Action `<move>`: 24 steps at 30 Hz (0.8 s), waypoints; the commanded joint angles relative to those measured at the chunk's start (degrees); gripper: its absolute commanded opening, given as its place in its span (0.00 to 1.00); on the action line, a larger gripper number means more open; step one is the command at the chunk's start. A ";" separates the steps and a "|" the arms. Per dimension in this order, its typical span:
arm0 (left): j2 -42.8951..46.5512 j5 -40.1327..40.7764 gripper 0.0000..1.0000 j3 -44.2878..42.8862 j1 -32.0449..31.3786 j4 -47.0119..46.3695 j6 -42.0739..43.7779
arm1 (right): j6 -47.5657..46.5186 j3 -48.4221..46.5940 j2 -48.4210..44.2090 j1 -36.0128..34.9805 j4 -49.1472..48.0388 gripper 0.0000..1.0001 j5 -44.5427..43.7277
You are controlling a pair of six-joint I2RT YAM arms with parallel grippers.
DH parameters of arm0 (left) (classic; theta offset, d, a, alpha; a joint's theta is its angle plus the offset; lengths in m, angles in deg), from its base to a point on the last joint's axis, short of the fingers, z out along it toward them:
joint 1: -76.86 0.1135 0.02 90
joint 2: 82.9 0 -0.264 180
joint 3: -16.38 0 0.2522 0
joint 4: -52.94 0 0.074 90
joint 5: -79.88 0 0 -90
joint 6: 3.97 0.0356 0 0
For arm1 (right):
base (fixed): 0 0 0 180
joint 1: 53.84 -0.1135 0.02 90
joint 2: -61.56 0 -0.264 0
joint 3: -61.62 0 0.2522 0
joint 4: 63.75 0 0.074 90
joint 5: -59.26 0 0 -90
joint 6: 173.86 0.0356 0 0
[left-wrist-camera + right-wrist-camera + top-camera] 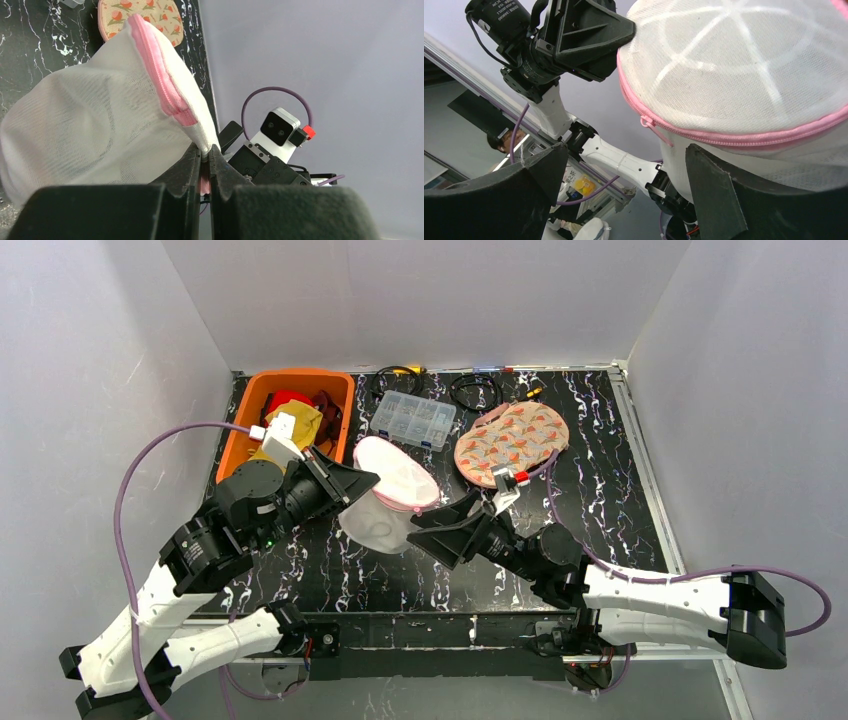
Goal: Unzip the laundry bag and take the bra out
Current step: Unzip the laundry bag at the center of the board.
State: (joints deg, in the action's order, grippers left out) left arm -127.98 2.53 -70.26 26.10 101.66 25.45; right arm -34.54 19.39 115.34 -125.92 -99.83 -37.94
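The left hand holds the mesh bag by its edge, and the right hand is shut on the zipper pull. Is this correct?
No: the right wrist view shows the right hand open, short of the zipper pull. The left hand holds the bag.

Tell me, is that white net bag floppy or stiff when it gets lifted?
Probably a bit of both: the bag shows a rounded dome with white ribs, so it likely holds its shape. Its thin mesh looks light, since the left tool holds it by one pinched edge.
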 commanded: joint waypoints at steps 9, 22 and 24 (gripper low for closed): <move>1.15 0.83 0.00 -1.76 -0.03 -1.12 -0.48 | -1.42 -2.04 0.68 1.15 -5.04 0.82 1.94; 0.93 0.81 0.00 -1.41 0.01 -1.47 -0.47 | -1.64 -3.30 1.43 1.58 -6.55 0.69 3.27; 0.95 0.89 0.00 -1.27 -0.02 -1.42 -0.46 | -1.78 -3.63 1.43 1.76 -6.43 0.68 3.49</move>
State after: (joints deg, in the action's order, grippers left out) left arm -127.44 2.53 -70.26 26.10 101.66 24.88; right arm -35.04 19.13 116.80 -124.67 -102.41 -35.12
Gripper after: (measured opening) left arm 0.036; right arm 0.691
